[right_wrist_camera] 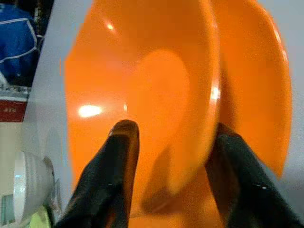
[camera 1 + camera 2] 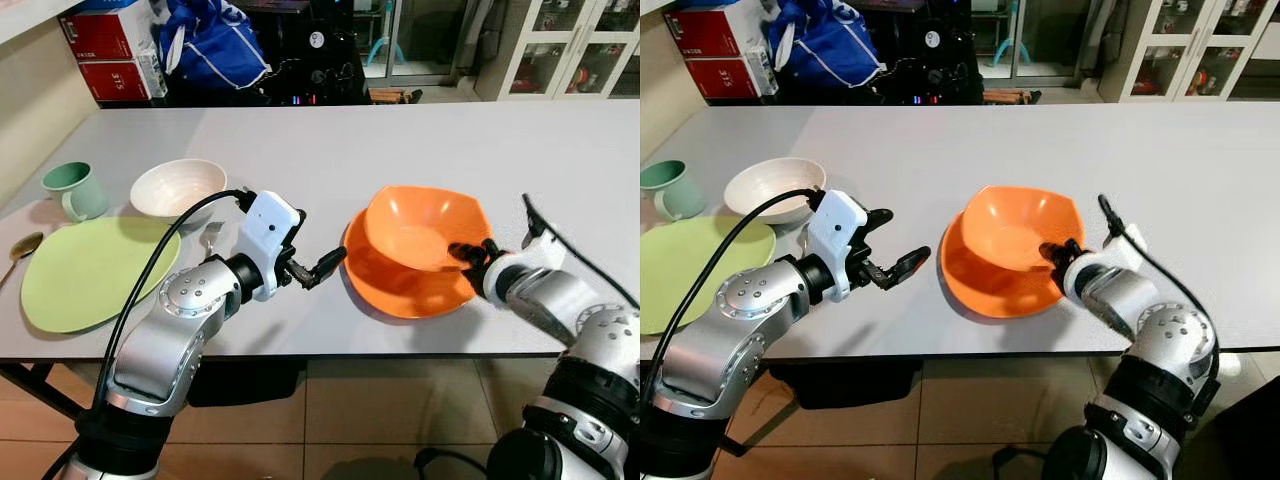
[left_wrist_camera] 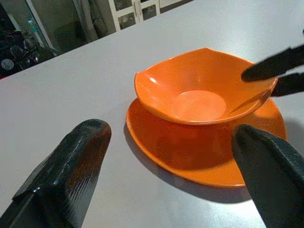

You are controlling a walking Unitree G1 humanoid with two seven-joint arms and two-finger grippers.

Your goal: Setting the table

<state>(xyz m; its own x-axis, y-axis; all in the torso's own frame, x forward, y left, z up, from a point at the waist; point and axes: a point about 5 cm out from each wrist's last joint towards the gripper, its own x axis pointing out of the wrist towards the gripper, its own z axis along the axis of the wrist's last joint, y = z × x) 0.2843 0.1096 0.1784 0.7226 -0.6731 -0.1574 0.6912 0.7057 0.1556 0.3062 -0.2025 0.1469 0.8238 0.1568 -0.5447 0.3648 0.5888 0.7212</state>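
The right gripper (image 2: 472, 254) straddled the rim of the orange bowl (image 2: 422, 228), which sat on the orange plate (image 2: 395, 280), while the left gripper (image 2: 318, 268) hung spread wide just beside both.

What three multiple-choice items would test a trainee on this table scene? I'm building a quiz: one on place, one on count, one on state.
1. The orange bowl sits: A on the green plate, B on the orange plate, C in the mug.
2. Bowls on the table: A one, B two, C four.
3. The right end effector: A hangs idle, B holds a spoon, C straddles the orange bowl's rim.

B: the orange bowl rests on the matching plate.
B: orange bowl plus white bowl.
C: one finger is inside the rim, one outside.
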